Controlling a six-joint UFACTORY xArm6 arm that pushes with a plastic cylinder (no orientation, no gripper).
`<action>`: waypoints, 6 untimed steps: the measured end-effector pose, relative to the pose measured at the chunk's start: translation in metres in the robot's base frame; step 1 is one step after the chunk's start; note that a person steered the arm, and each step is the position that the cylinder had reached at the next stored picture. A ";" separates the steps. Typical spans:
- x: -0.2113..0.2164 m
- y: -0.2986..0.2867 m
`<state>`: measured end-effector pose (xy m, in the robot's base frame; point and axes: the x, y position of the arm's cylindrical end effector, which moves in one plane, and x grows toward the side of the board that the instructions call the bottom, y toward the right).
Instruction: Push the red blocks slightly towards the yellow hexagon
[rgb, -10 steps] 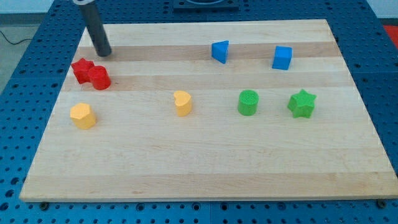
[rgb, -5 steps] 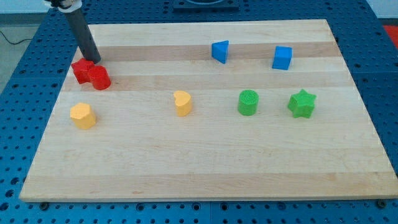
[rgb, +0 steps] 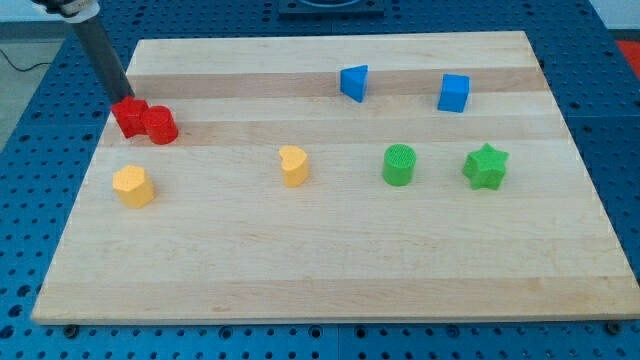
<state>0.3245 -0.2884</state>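
Note:
Two red blocks sit touching at the board's left: a red star (rgb: 129, 117) and a red cylinder (rgb: 160, 125) on its right. The yellow hexagon (rgb: 133, 186) lies below them, nearer the view's bottom, apart from both. My tip (rgb: 120, 96) is at the board's left edge, just above the red star's top-left corner, right at it or touching it. The dark rod slants up to the view's top left.
A yellow heart (rgb: 293, 165) sits mid-board. A green cylinder (rgb: 399, 165) and a green star (rgb: 486, 166) are to the right. A blue triangle (rgb: 353, 82) and a blue cube (rgb: 453, 93) are near the top. The wooden board (rgb: 330, 270) lies on a blue pegboard.
My tip has moved left along the board's top left, from above the red cylinder to the red star's top-left corner. The red blocks have barely shifted.

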 end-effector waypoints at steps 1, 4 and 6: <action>0.014 0.000; 0.024 0.000; -0.016 0.050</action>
